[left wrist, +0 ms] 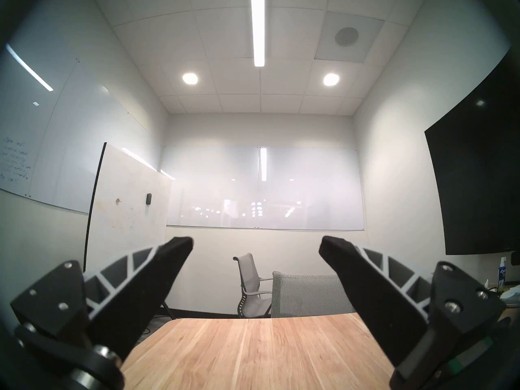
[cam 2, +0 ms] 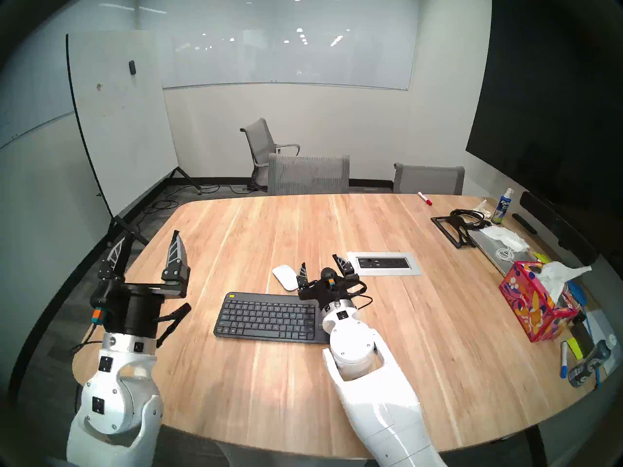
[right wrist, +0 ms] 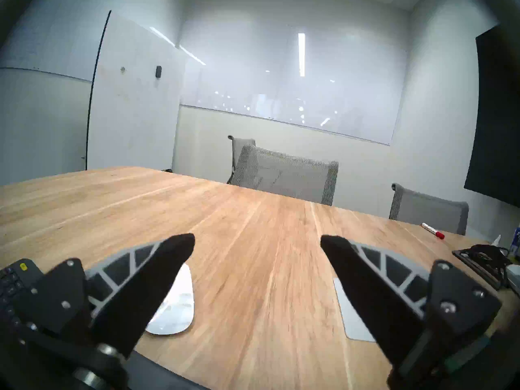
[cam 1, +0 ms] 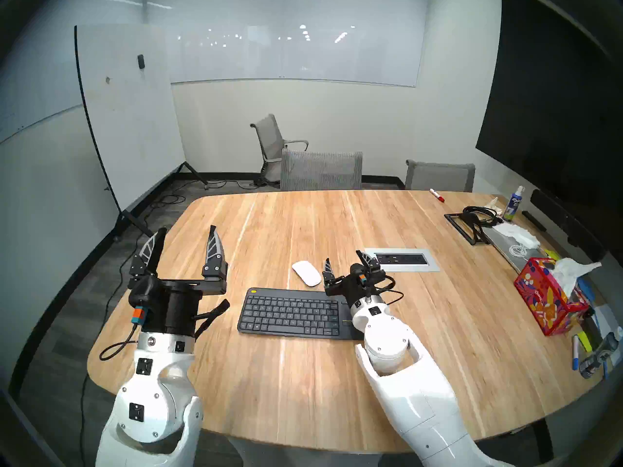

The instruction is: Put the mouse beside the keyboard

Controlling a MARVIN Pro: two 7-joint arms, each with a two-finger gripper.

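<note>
The right gripper (cam 1: 344, 262) has its jaws spread wide with nothing between them, hanging low over the table (cam 1: 303, 372) just right of centre in the head view. The mouse (cam 1: 306, 273) lies just to its left, outside the gap, beside the left finger; in the right wrist view it shows at lower left, half hidden behind that finger (right wrist: 157, 274). The mouse's long axis runs from upper left to lower right in the head view, slanted to the keyboard (cam 1: 290, 313), which lies just below it. The right arm is clearly the nearer, reaching up from the lower right across the keyboard's right end, wrist low and fingers pointing up-frame. I judge the gripper must shift left to straddle the mouse. The left gripper (cam 1: 183, 245), also spread and empty, is raised at the left, well apart.
</note>
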